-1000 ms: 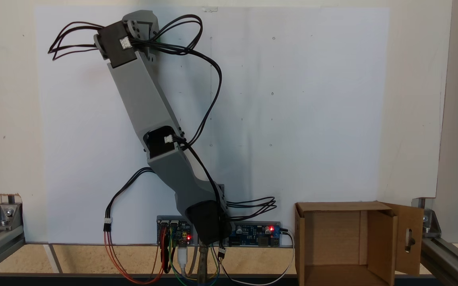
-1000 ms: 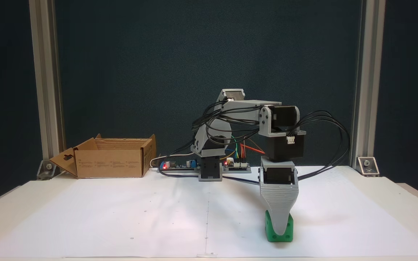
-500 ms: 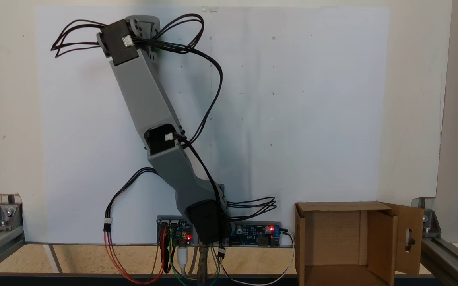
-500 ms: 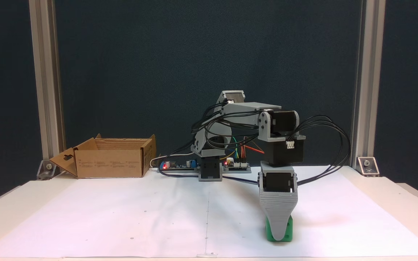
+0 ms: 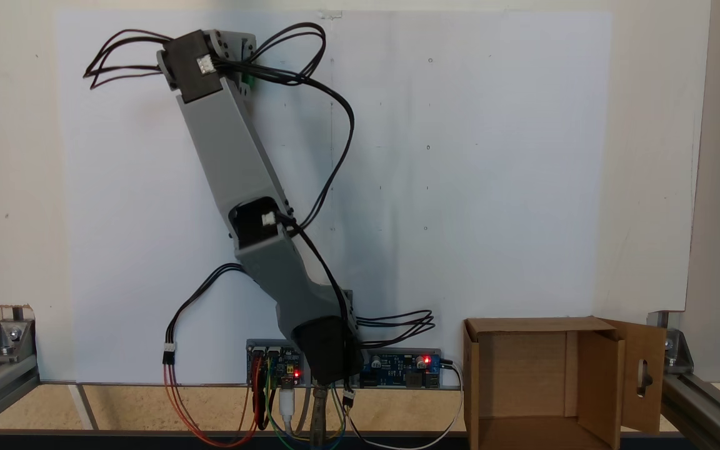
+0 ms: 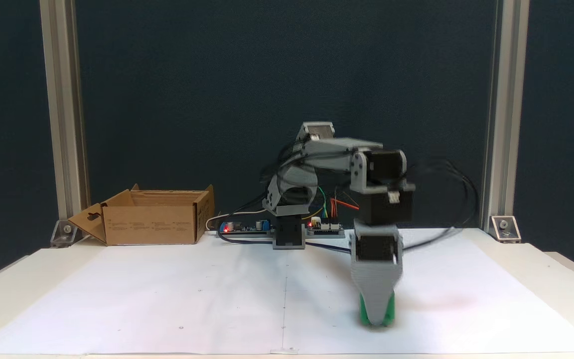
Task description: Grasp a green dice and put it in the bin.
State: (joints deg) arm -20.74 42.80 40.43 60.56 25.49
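Fixed views show the end effector [image 6: 376, 319] gripping the dice [image 6: 362, 310], apparently just off the counter [image 6: 117, 299]. Carrying it to the bin [image 6: 150, 224] remains.

My gripper [image 6: 376, 319] pointed straight down over the white paper [image 6: 167, 299], blurred, with the green dice [image 6: 391, 309] showing on either side of my front finger. The bin [image 6: 150, 224] stood well apart, far left.
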